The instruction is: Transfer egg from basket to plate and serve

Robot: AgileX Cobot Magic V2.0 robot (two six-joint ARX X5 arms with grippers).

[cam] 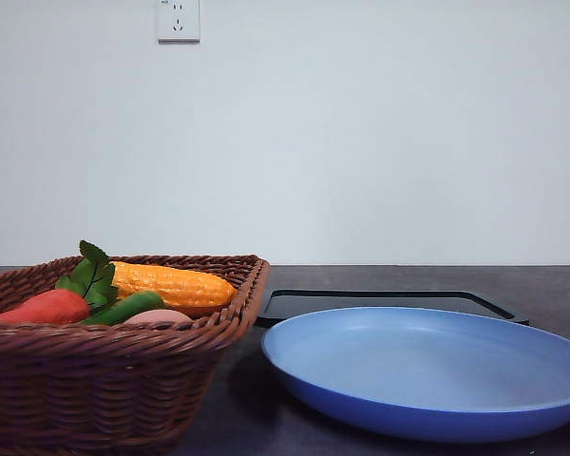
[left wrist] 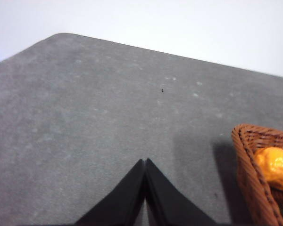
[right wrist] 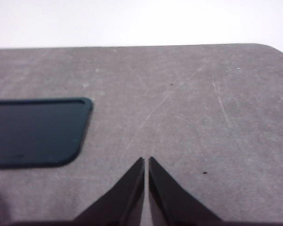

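While both grippers idle over bare worktop (left wrist: 85,117), the egg (cam: 157,316) lies in the basket (cam: 123,380), a pinkish dome just showing above the near rim, tucked against a green vegetable (cam: 128,308) with the corn cob (cam: 176,283) behind it and a red-orange carrot-like piece (cam: 43,307) off to one side. What shows of the egg looks stretched roughly along the basket's near rim, though most of it is hidden, so its long axis is only a guess.

The left gripper (left wrist: 145,162) has its fingers (left wrist: 127,197) pressed together, nothing between them — the basket's corner sits just off to their side and slightly ahead, close by. The right gripper (right wrist: 146,160) likewise has its fingers nearly closed and empty, with the black tray (right wrist: 35,132) ahead and to their other side.

Judging from this, the left arm is the nearer one to the egg; its fingers would need to spread and swing toward the basket. The plate (cam: 437,418) waits empty beside the basket, in front of the tray.
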